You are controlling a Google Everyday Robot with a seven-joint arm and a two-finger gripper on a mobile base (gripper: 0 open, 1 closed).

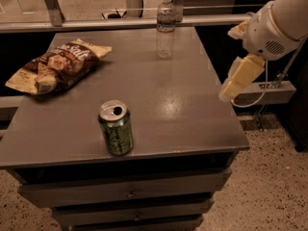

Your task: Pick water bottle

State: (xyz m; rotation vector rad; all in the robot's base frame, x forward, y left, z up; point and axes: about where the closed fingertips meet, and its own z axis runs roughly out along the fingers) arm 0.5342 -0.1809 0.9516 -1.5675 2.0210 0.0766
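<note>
The water bottle [165, 27] is a clear ribbed plastic bottle with a white cap and a white label band. It stands upright at the far edge of the grey table [168, 105], right of the middle. My gripper [239, 77] hangs at the right, above the table's right edge. It is well to the right of the bottle, nearer the camera, and holds nothing that I can see. The white arm [279, 23] reaches in from the upper right corner.
A green soda can [115, 128], opened, stands upright near the table's front edge. A crumpled chip bag [57, 66] lies at the left side. Drawers [130, 194] run below the tabletop. A metal rail [120, 22] passes behind the table. Speckled floor lies to the right.
</note>
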